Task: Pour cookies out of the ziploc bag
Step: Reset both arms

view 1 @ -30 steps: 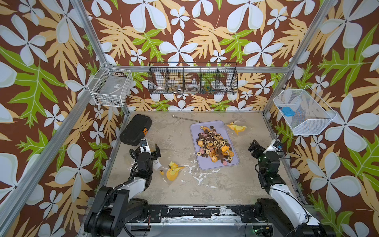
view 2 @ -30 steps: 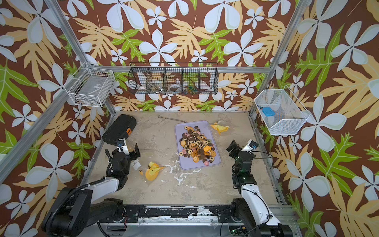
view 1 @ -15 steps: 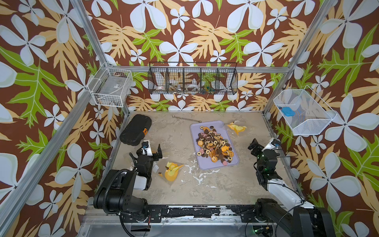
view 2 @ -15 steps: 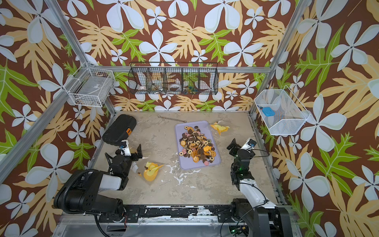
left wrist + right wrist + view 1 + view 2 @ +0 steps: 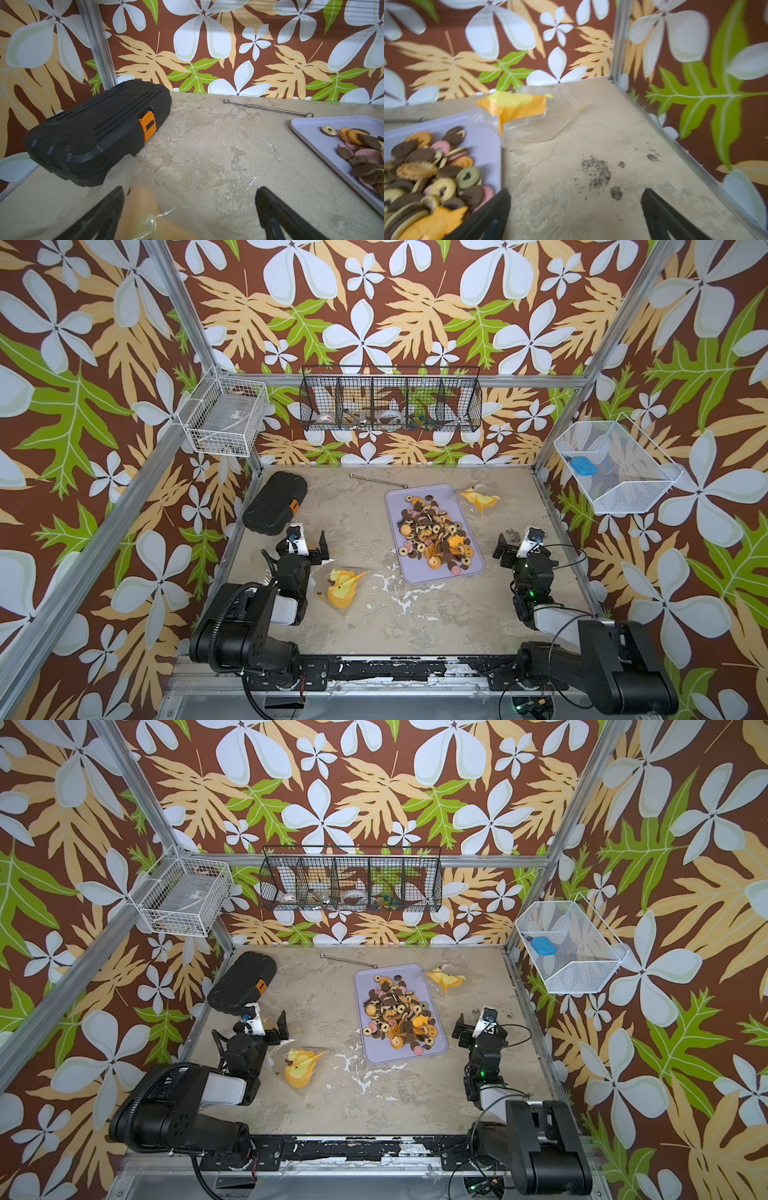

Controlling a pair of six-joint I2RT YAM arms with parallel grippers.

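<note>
The cookies (image 5: 432, 537) lie heaped on a lilac tray (image 5: 399, 497) at mid-table; they also show in the right wrist view as cookies (image 5: 425, 176). A clear ziploc bag with an orange-yellow print (image 5: 343, 587) lies flat on the table. It is just right of my left gripper (image 5: 305, 547), which is open. In the left wrist view this bag (image 5: 143, 207) reaches in beside one finger of that gripper (image 5: 190, 191), ungripped. A second such bag (image 5: 478, 498) lies behind the tray's far right corner. My right gripper (image 5: 513, 549) is open and empty, right of the tray.
A black case with an orange latch (image 5: 276, 502) lies at the back left. A thin metal rod (image 5: 376, 480) lies behind the tray. Dark crumbs (image 5: 596, 170) speckle the table ahead of the right gripper (image 5: 576, 192). Wire baskets hang on the walls.
Both arms have folded back toward the front rail, their rear links now in view. The grippers stay open near their earlier spots. The bag by my left gripper has shifted slightly left; the other bag and the cookies have not moved.
</note>
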